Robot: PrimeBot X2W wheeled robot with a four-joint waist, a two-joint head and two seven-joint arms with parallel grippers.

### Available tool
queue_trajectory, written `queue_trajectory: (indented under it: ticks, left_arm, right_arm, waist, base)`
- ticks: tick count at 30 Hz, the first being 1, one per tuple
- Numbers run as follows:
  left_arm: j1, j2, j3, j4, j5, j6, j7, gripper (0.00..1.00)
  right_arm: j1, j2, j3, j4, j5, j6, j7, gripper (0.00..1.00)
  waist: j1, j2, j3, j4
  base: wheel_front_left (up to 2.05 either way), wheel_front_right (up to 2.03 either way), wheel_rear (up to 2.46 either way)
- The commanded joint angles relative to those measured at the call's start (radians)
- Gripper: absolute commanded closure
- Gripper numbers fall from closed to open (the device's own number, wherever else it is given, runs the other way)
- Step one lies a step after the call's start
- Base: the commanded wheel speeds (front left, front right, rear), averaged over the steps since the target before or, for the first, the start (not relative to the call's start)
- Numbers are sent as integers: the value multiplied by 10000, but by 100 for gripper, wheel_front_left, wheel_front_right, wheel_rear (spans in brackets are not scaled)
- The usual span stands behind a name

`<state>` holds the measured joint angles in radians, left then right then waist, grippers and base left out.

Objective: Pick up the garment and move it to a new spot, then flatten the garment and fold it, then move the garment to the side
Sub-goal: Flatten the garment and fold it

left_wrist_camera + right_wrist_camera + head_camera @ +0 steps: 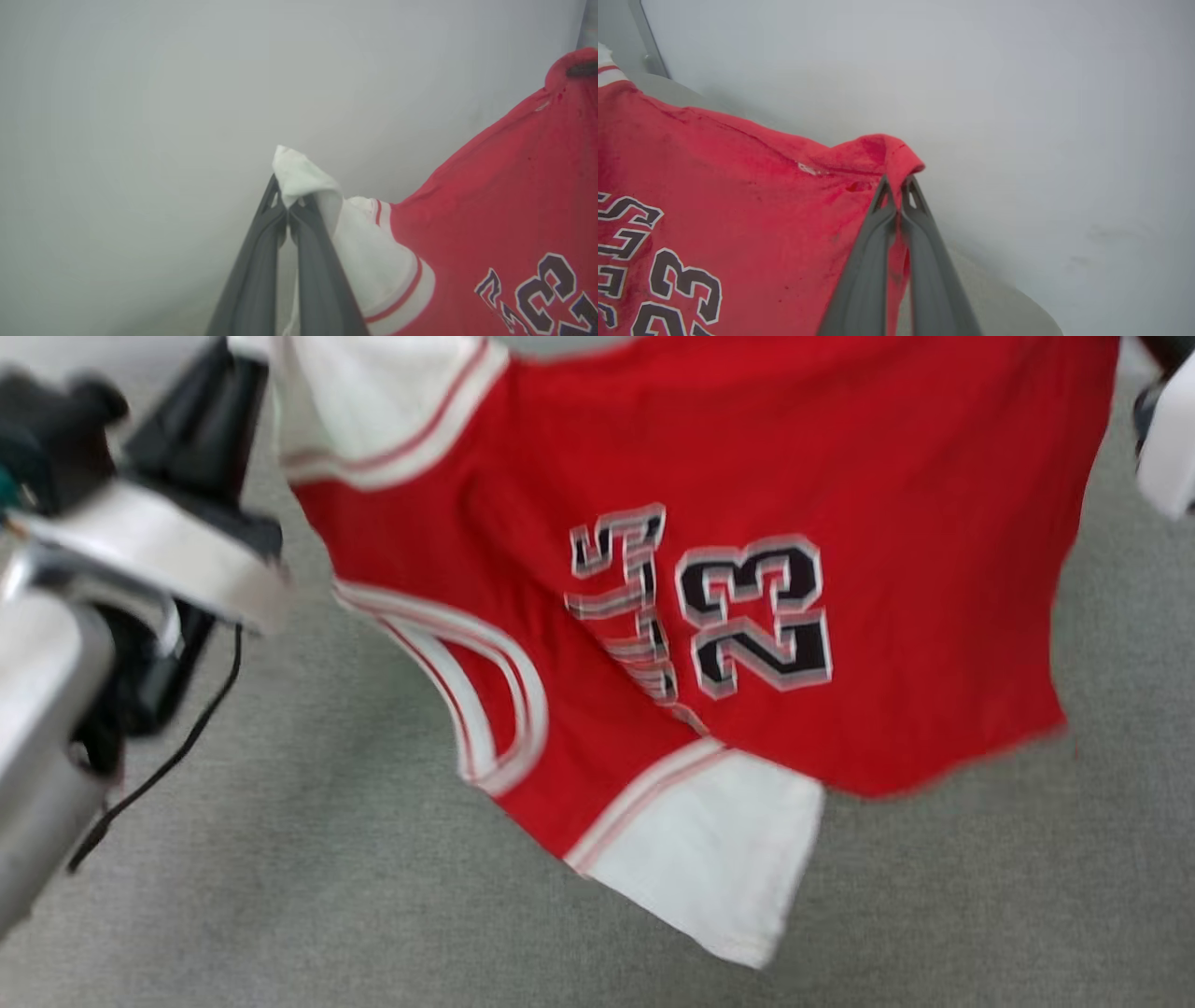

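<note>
Left claw (287, 207) is pinched on a white sleeve and right claw (896, 189) on a red hem corner. The garment (887, 523) hangs stretched between them above the grey surface (280, 915). This looks like the carry to a new spot. Next, lower it evenly and taut. The print reads "23"; the word beside it is too creased to read.

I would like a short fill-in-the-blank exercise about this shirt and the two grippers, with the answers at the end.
The left gripper is shut on a ____ sleeve of the garment.
The right gripper is shut on the garment's ____ fabric.
The printed number on the garment reads ____.
Missing words: white; red; 23.
</note>
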<state>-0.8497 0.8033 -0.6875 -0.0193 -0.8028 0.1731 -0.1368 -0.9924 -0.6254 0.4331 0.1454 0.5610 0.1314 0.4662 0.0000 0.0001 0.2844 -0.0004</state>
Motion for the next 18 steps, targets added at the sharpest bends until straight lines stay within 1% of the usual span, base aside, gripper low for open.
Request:
queue_trajectory:
  ticks: [1,4,6,10,16,18]
  left_arm:
    - [-345,-105,51,56,-20,-125,109,100]
    - [-1832,-179,138,407,256,-557,525,100]
    - [-2775,-503,213,706,293,-803,745,100]
    - [-4793,-1064,296,1749,493,-1356,1085,100]
    - [-7347,-1982,407,3386,625,-2040,1198,100]
    - [-8183,-2151,435,3852,752,-2227,1208,100]
  right_arm:
    - [-343,91,-163,26,-158,-15,-55,100]
    - [-1150,483,-546,146,-612,-13,-65,100]
    - [-1741,639,-734,312,-951,-13,-8,100]
    - [-3057,1024,-926,790,-1616,-13,20,100]
    - [-4968,1458,-1031,1682,-2488,-13,-269,100]
    - [-5711,1469,-1087,1881,-2737,-13,-391,100]
  waist:
    - [0,-1,396,-153]
    - [0,-1,877,-214]
    - [0,-1,1196,-220]
    - [0,-1,1759,-266]
    - [0,-1,2352,-330]
    - [0,-1,2518,-314]
  base:
    - [0,0,0]
    - [0,0,0]
    - [0,0,0]
    - [0,0,0]
    - [0,0,0]
    - [0,0,0]
